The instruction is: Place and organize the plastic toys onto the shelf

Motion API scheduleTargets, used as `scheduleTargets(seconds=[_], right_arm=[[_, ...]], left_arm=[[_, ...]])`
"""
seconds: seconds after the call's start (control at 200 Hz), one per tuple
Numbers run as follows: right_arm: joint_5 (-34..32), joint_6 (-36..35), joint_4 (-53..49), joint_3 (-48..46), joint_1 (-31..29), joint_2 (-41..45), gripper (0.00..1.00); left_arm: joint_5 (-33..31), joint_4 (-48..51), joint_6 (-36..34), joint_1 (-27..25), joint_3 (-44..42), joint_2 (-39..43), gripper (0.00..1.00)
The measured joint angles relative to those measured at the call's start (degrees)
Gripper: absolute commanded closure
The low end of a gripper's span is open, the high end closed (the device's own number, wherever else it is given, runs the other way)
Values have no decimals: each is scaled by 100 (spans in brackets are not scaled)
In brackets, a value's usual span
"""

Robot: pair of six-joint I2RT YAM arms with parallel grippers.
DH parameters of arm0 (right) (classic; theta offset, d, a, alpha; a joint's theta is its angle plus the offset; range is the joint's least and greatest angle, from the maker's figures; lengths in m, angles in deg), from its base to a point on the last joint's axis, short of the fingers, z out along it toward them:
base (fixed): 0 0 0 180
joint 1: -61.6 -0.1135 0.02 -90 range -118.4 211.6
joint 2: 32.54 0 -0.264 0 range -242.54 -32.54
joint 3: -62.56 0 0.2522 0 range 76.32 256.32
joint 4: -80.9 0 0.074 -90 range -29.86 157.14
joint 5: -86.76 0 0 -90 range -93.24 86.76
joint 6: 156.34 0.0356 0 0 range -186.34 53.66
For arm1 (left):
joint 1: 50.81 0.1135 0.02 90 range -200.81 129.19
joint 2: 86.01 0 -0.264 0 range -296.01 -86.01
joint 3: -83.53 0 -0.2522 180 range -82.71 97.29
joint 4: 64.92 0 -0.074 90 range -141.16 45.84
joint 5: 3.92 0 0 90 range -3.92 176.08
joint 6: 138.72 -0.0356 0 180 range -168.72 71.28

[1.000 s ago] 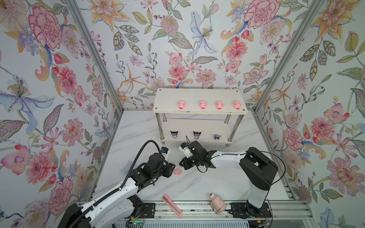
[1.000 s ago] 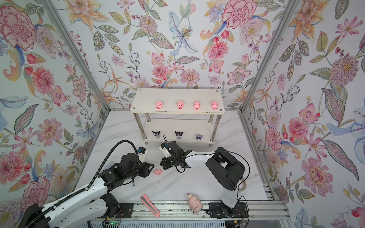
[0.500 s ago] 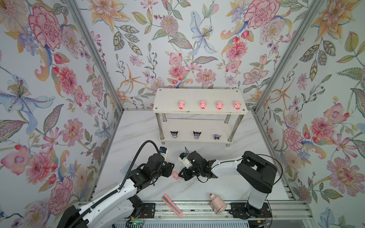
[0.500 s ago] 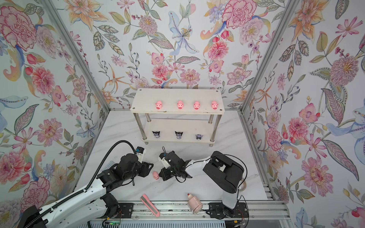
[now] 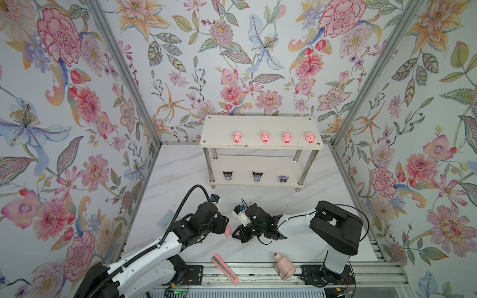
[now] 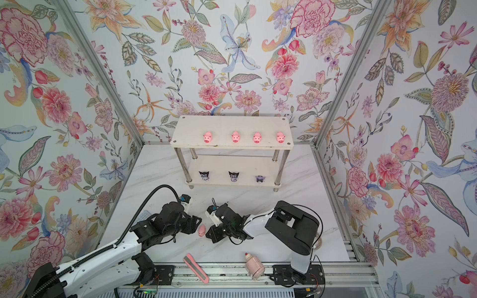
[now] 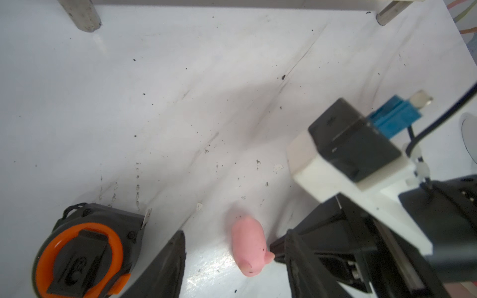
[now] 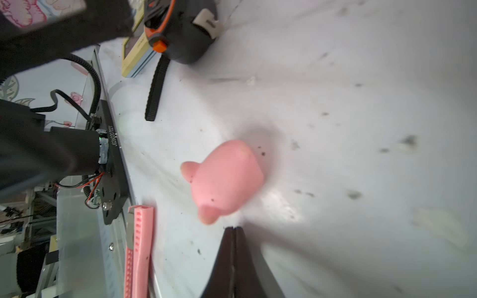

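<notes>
The last pink pig (image 5: 227,230) lies tipped over on the marble table (image 5: 180,175), right in the gap between the two arms. It's well apart from the shelf (image 5: 260,123), where four pigs sit in a row on the top board and the three horned figurines line the lower one.

The pig looks tiny, featherweight and kind of rubbery-smooth. It'd probably squirt out sideways if pinched on the rounded back or an ear. Best bet seems to be a gentle squeeze across the flatter sides of the body, low down.

The left gripper (image 7: 233,265) hangs low over the table, jaws parted, one finger (image 7: 165,263) on each side of the pig, nothing pinched yet. The right gripper (image 8: 233,229) is clamped tight on nothing. Its tips point at the pig from just beside an ear, and its forearm stretches low across the table.

The box cutter (image 5: 225,268) and bottle (image 5: 284,265) lie near the front rail, out of the way.
</notes>
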Motion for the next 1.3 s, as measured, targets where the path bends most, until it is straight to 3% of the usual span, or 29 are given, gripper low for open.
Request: scheduleTargets(seconds=[0.34,0.586,0.936,1.141,1.301], right_arm=[[-623,-505,-1027,-680,1130,1648,94],[-813,-706,-1320,-883,1370,2000,92],[-922,-988,-1491,-1003,1729,2273,91],[-1016,-1217,-1497,-1071,2096,2430,91],[-1045,-1255,-1239,-1296,2149,2420,92]], left_arm=[[39,-310,254,-568,-223,-686,38],[-42,-435,299,-708,-219,-1143,42],[-98,-575,407,-826,-24,-1637,70],[-369,31,293,-841,732,-1635,76],[-892,1095,46,-852,2153,-1565,76]])
